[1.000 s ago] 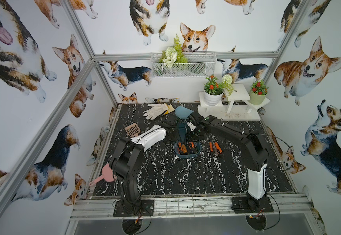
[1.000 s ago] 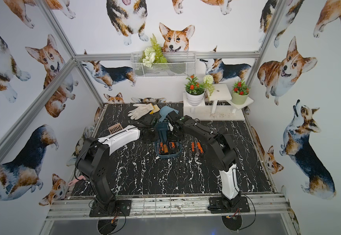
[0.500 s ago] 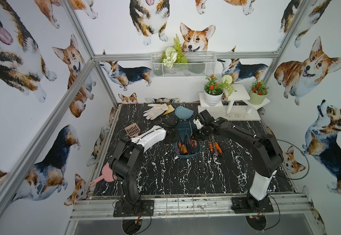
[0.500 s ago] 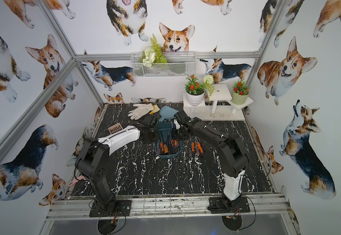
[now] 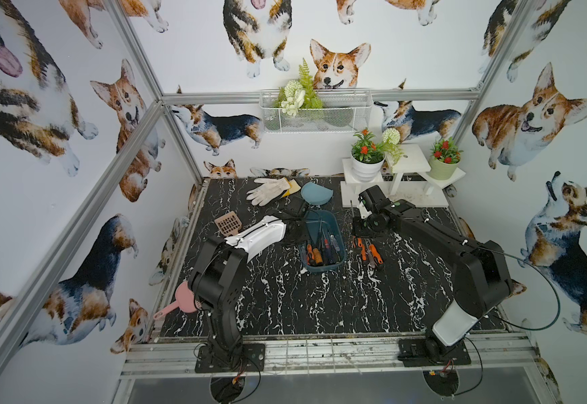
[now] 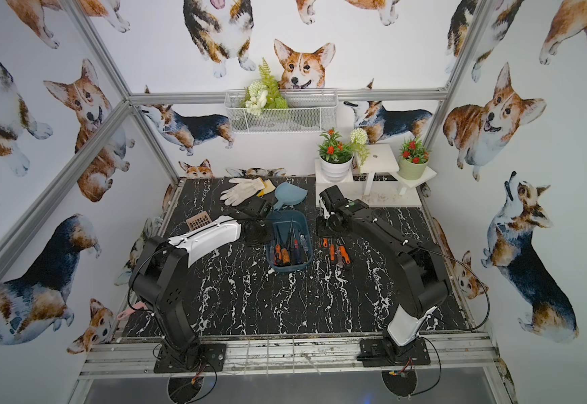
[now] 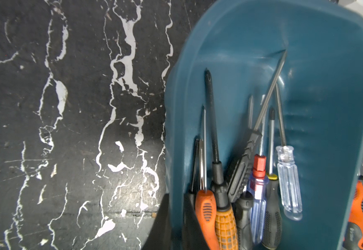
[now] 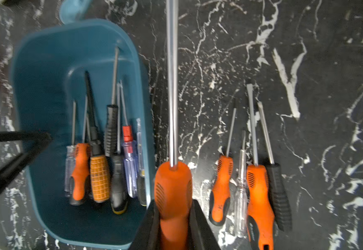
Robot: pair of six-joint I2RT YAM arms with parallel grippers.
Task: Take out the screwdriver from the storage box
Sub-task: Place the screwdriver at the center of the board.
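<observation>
Here, the right gripper [image 8: 173,207] is closed on the orange handle of the screwdriver [image 8: 172,121]; the handle sits tight between both black fingers [image 8: 200,223], outside the storage box [image 8: 42,71] and above the table [image 8: 316,65]. Its long silver shaft runs straight out from the fingers toward the back of the table, parallel to the long wall of the box just beside it. On its other side four screwdrivers in a row [image 8: 252,173] lie near but apart, with bare marble beyond them, and the left gripper [image 7: 174,214] is clamped on the box wall.
</observation>
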